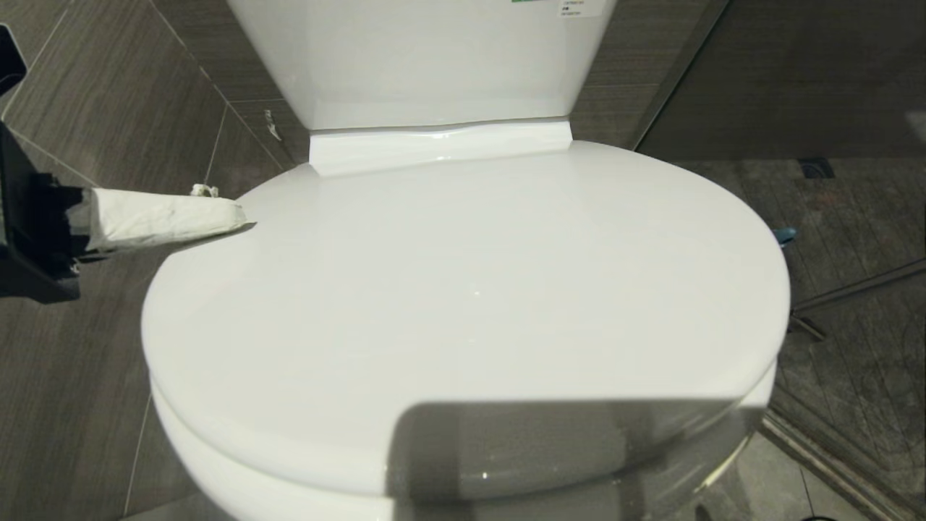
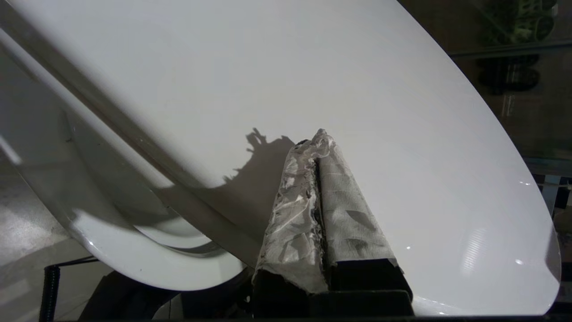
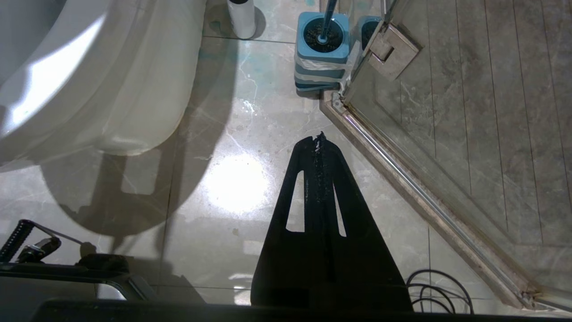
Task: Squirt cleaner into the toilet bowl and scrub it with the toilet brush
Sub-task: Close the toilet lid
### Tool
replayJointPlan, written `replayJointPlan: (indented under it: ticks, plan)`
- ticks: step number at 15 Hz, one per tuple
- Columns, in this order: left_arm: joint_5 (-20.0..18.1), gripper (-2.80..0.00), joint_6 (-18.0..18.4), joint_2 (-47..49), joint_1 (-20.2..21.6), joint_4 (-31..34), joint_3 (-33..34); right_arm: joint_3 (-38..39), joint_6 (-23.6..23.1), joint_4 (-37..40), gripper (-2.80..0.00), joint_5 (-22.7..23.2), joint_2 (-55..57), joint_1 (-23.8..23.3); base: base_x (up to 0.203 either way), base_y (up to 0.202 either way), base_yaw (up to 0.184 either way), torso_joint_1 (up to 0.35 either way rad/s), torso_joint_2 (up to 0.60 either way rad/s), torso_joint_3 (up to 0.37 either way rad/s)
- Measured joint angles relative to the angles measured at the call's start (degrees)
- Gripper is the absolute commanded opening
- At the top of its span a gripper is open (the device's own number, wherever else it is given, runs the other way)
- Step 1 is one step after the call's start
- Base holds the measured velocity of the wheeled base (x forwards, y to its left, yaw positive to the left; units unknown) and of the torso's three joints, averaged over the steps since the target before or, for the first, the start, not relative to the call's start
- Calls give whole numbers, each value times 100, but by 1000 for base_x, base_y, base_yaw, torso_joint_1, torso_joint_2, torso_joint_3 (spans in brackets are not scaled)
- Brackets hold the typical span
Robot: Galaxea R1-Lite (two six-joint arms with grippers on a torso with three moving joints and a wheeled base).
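The lid [image 1: 463, 289] is partly raised, a broad glossy white oval filling the middle of the head view, with the smooth white tank [image 1: 434, 58] rising at the top centre. From the left edge the left gripper [image 1: 242, 217] reaches in, its fingers [image 1: 159, 217] wrapped in crinkled white paper, pressed together with nothing between them, the tip at the lid's upper-left rim. In the left wrist view those wrapped fingers [image 2: 339, 205] taper to a point over the shiny lid and throw a ragged shadow on it. The right gripper [image 3: 319, 136] hangs low over polished marbled floor [image 3: 232, 188], a flat black wedge, closed and empty. At the top centre of that view stands the brush [image 3: 330, 13], slim dark handle upright in its squarish blue-topped, grey-striped holder [image 3: 322, 67], beside the metal-framed glass door [image 3: 447, 112].
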Motion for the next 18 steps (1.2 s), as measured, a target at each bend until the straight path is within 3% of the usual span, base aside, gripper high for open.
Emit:
replayJointPlan:
  ticks: [16, 18]
  plan:
    - [262, -280, 6, 349, -82, 27, 1027, 0, -1, 0, -280, -3, 0, -2, 0, 0, 0, 0, 0, 0]
    - [489, -280, -3, 428, -75, 39, 1095, 0, -1, 0, -280, -2, 0, -2, 0, 0, 0, 0, 0, 0]
